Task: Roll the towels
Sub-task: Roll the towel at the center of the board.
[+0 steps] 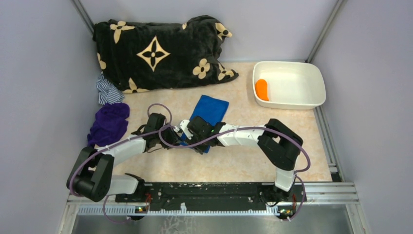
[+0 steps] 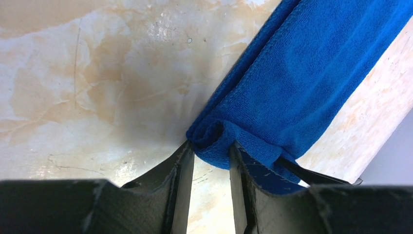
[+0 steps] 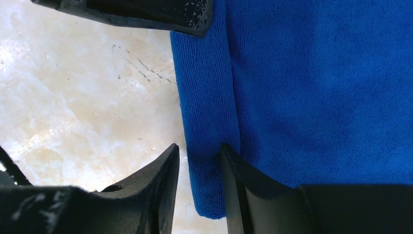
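Left arm (image 1: 124, 148) and right arm (image 1: 243, 136) bend inward from the near edge, wrists meeting low over the blue towel (image 1: 210, 109) on the surface (image 1: 234, 163); its near end is hidden under them. Left tool (image 2: 212, 151) half-closed, pinching the towel's rolled end. Right tool (image 3: 199, 151) partly open, straddling a folded edge without gripping. Orange towel (image 1: 262, 89) lies in the white tub (image 1: 311, 83).

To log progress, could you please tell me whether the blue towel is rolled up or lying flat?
Barely rolled: the blue towel is folded over only along its near edge; the rest lies flat.
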You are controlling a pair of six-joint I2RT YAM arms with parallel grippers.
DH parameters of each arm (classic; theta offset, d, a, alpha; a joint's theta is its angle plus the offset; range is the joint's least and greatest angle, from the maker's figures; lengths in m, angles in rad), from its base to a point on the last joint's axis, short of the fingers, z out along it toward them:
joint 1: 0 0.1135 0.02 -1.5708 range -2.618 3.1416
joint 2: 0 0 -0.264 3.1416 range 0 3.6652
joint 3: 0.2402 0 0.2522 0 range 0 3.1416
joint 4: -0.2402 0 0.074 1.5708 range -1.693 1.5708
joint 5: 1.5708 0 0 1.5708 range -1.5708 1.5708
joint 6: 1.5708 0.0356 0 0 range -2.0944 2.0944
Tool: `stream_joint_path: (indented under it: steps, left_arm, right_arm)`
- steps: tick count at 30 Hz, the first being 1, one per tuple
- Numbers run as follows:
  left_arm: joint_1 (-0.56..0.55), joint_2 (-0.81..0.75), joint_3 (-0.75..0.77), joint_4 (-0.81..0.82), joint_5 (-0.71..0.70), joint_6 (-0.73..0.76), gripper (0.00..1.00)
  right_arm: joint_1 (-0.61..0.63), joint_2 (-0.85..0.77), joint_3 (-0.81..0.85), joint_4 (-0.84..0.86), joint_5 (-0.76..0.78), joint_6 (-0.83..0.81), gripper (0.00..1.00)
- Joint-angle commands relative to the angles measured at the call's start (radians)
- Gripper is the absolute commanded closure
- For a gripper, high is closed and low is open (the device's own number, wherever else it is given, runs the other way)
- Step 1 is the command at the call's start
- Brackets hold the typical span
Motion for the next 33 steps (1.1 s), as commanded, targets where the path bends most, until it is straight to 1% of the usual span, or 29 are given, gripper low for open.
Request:
stream_joint_path:
  steps: [1,6,11,19,25,30,32,33]
  left_arm:
    - [0.005,0.051,-0.020,-0.106,-0.063,0.047,0.60]
    - [0.005,0.073,-0.011,-0.102,-0.064,0.055,0.60]
    - [0.004,0.097,0.003,-0.106,-0.066,0.063,0.60]
    - [0.005,0.141,0.013,-0.101,-0.064,0.076,0.60]
    - [0.004,0.174,0.025,-0.097,-0.060,0.087,0.61]
    - [0.004,0.179,0.036,-0.091,-0.066,0.099,0.60]
    - [0.004,0.180,0.049,-0.098,-0.070,0.105,0.60]
    - [0.006,0.179,0.054,-0.099,-0.073,0.107,0.59]
  right_arm:
    - [0.008,0.005,-0.032,0.006,0.111,-0.020,0.61]
    - [0.013,-0.010,-0.059,-0.027,0.196,-0.030,0.60]
    - [0.026,-0.039,-0.057,-0.040,0.217,-0.038,0.59]
    - [0.046,-0.046,-0.069,-0.052,0.303,-0.046,0.59]
    - [0.048,0.002,-0.070,-0.066,0.357,-0.041,0.60]
    - [0.048,0.073,-0.067,-0.084,0.379,-0.032,0.64]
    - [0.048,0.099,-0.059,-0.098,0.368,-0.033,0.70]
    - [0.048,0.104,-0.052,-0.104,0.356,-0.032,0.76]
